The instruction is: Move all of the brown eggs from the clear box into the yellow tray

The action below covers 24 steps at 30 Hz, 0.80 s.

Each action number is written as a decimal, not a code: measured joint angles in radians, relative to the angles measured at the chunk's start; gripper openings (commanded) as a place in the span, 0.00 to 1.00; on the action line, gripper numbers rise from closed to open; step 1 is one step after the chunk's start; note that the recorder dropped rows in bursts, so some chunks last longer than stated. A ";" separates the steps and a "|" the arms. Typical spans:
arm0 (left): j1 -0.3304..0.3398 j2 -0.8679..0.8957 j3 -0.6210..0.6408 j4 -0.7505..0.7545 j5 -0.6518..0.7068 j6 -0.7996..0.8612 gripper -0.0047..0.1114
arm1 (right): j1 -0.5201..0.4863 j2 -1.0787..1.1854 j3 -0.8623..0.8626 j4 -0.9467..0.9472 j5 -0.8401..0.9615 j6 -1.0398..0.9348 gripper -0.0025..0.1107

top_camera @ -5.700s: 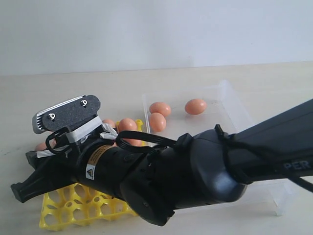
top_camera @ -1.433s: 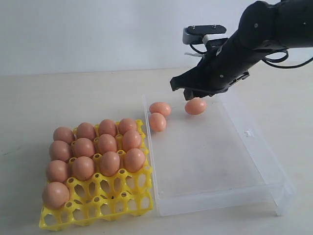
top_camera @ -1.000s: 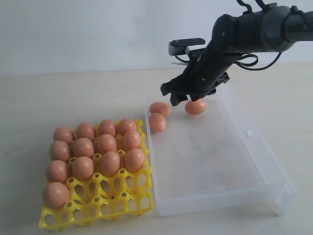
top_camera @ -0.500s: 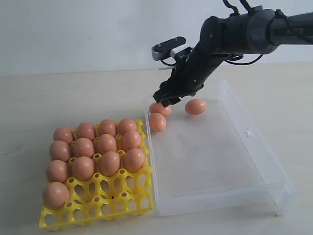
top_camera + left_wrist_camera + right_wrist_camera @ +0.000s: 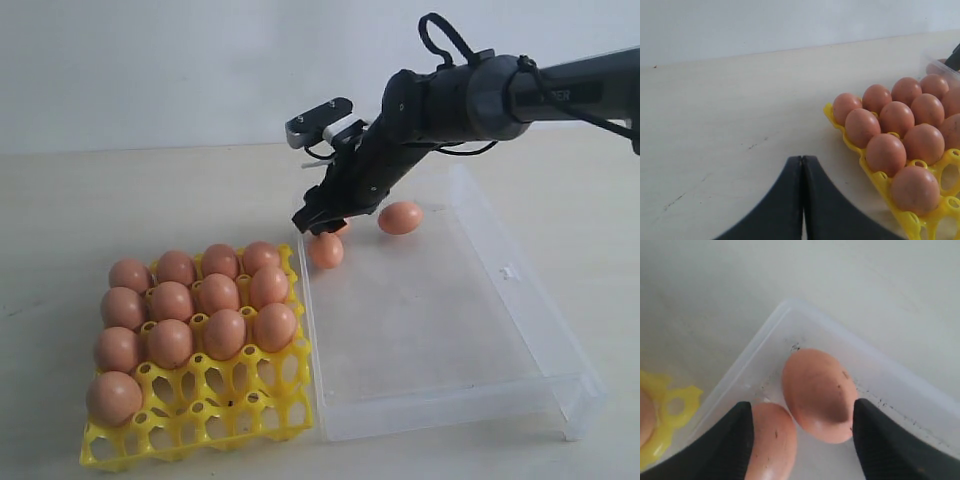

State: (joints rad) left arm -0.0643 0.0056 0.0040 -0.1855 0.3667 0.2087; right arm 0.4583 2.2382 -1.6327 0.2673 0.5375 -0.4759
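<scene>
pale beige tabletop [image 5: 120, 200] before a plain white wall [image 5: 150, 70]. right gripper [image 5: 320, 222], released with its fingers [image 5: 875, 445] spread, is lowered into a far corner of the clear box [image 5: 440, 410]. one brown egg [image 5: 817, 395] lies between the fingers, close to one and apart from the other, not clamped. second egg [image 5: 772, 440] lies partly between the fingers, beside the farther finger and against the first egg. third egg [image 5: 400, 217] rests on the box floor on the gripper's opposite side, apart from the fingertips. yellow tray [image 5: 200, 425] stands just outside the box wall, near the gripper on the second egg's side. thirteen brown eggs [image 5: 218, 293] sit in its cups; the cups farthest from the gripper are mostly open. left gripper [image 5: 802, 200] is clenched, fingers pressed together with nothing between them, above bare tabletop; the tray's edge and its eggs lie near it, to one side.
</scene>
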 measured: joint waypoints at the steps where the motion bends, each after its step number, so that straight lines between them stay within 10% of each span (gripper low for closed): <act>1: 0.000 0.000 0.000 0.000 0.000 0.000 0.04 | 0.002 0.010 -0.002 0.002 -0.009 0.000 0.53; 9: 0.000 0.000 0.000 0.000 0.000 0.000 0.04 | 0.002 0.051 -0.002 0.018 -0.037 -0.012 0.51; 15: 0.000 0.000 0.000 0.000 0.000 0.000 0.04 | 0.002 0.051 -0.002 0.025 -0.039 -0.012 0.02; 24: 0.000 0.000 0.000 0.000 0.000 0.000 0.04 | 0.002 0.039 -0.002 0.032 0.017 0.003 0.02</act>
State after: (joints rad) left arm -0.0643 0.0056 0.0040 -0.1855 0.3667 0.2087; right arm 0.4600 2.2775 -1.6349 0.2995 0.5546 -0.4724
